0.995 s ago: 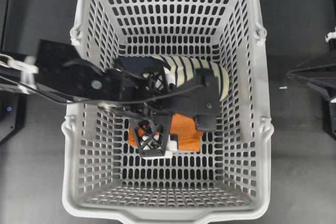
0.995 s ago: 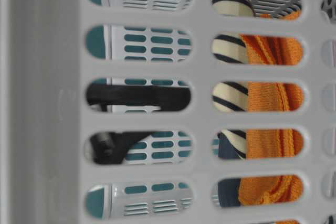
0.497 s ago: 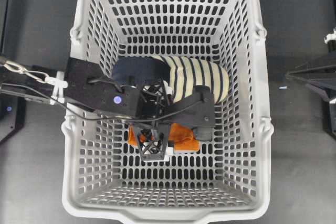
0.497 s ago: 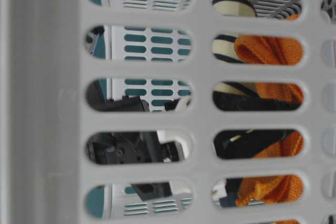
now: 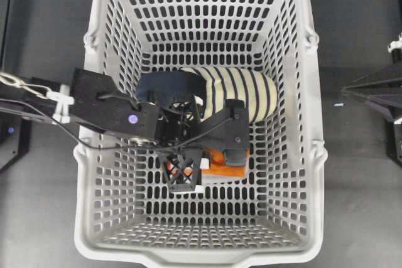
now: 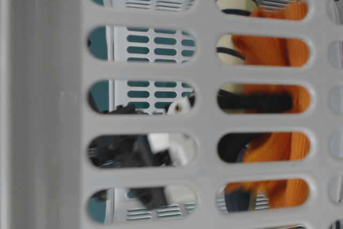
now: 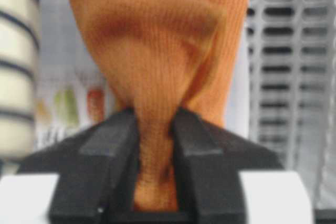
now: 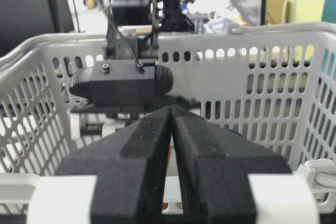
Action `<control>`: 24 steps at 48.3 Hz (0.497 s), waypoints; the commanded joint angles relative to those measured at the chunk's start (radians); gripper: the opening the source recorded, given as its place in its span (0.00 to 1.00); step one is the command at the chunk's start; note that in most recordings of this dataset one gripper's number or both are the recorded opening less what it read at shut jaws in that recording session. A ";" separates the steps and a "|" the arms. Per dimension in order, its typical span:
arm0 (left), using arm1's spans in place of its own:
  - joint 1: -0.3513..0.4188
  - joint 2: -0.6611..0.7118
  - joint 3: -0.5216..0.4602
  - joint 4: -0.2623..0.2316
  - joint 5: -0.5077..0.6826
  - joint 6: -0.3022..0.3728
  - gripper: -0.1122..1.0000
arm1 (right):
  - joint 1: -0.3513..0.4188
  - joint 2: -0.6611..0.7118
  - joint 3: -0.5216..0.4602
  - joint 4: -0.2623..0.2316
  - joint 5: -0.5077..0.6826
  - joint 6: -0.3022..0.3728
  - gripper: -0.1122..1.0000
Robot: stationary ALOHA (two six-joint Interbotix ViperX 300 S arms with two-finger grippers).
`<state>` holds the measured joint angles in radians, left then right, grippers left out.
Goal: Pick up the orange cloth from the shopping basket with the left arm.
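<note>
My left tool (image 7: 156,129) is pinched on a bunched fold of the orange cloth (image 7: 157,66), low inside the basket (image 5: 314,155). Grip looks made; the lift out is still left, cloth still near the basket floor. Striped slipper (image 5: 242,92) sits just behind the tool and touches the cloth. Basket walls stand on all sides, so straight up is the open way. Right tool (image 8: 172,129) is closed and empty, outside the rim.

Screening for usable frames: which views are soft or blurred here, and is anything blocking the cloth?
Left wrist: orange cloth soft, close between the left gripper's jaws; basket behind defocused. Table-level: shopping basket wall fills the frame, so the cloth shows only through slots, smeared. Overhead: sharp, evenly lit, arm covering most of the cloth. Right wrist: right gripper reasonably sharp.
</note>
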<state>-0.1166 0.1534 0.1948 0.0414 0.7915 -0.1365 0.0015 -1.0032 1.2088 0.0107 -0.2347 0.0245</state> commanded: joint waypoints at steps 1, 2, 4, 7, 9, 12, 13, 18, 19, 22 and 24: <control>0.002 -0.055 -0.046 0.002 0.049 0.009 0.23 | 0.000 0.002 -0.009 0.003 -0.006 0.002 0.10; 0.003 -0.063 -0.058 0.003 0.066 0.011 0.23 | 0.000 0.002 -0.008 0.003 -0.005 0.002 0.10; 0.003 -0.078 -0.089 0.003 0.104 0.012 0.23 | 0.000 0.000 -0.008 0.003 -0.006 0.002 0.10; 0.003 -0.100 -0.156 0.003 0.178 0.012 0.23 | 0.000 -0.002 -0.006 0.003 -0.006 0.002 0.10; 0.005 -0.110 -0.199 0.002 0.215 0.012 0.23 | 0.000 -0.002 -0.006 0.003 -0.006 0.002 0.10; 0.009 -0.123 -0.270 0.003 0.262 0.012 0.23 | 0.000 -0.003 -0.008 0.003 -0.006 0.002 0.10; 0.009 -0.126 -0.295 0.002 0.276 0.012 0.23 | 0.000 -0.005 -0.006 0.003 -0.006 0.002 0.10; 0.018 -0.135 -0.407 0.002 0.342 0.012 0.23 | 0.000 -0.006 -0.006 0.003 -0.006 0.002 0.10; 0.020 -0.137 -0.439 0.002 0.360 0.012 0.23 | 0.000 -0.006 -0.006 0.002 -0.006 0.002 0.10; 0.023 -0.137 -0.500 0.003 0.396 0.012 0.23 | 0.000 -0.008 -0.008 0.002 -0.006 0.002 0.10; 0.023 -0.133 -0.535 0.003 0.420 0.012 0.23 | 0.000 -0.009 -0.006 0.003 -0.006 0.002 0.10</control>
<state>-0.0966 0.0537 -0.2393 0.0414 1.1674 -0.1227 0.0015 -1.0140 1.2103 0.0107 -0.2362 0.0245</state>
